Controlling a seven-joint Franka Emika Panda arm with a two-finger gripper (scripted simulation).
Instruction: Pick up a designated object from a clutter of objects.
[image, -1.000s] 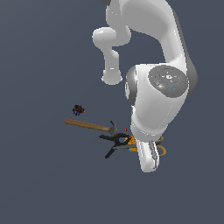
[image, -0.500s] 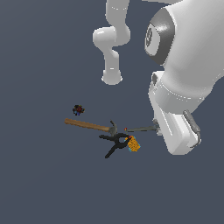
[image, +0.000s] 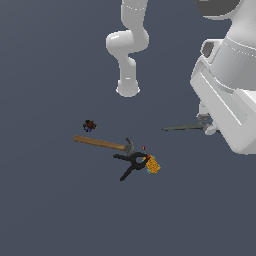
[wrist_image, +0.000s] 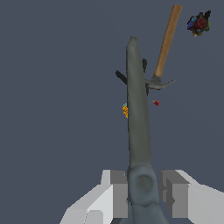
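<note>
My gripper (image: 207, 123) is shut on the scissors (image: 182, 127) and holds them in the air, above and to the exterior view's right of the clutter. Their grey blades stick out toward the exterior view's left; the handles are hidden in the hand. In the wrist view the scissors (wrist_image: 138, 127) run straight out from between the fingers (wrist_image: 118, 192), with the pivot at the gripper (wrist_image: 142, 192). Below lie the wooden-handled hammer (image: 102, 144), the black clamp (image: 131, 163), the yellow-orange block (image: 152, 164) and the tiny dark toy (image: 89, 125).
The arm's white base (image: 127, 87) stands at the back of the dark grey floor (image: 50, 210). A tiny red speck (image: 144, 148) lies by the hammer head. In the wrist view the hammer (wrist_image: 165, 46) and toy (wrist_image: 199, 22) lie to the right of the blades.
The gripper has risen from the clutter and moved to the exterior view's right, lifting the scissors off the floor. The other objects have stayed put.
</note>
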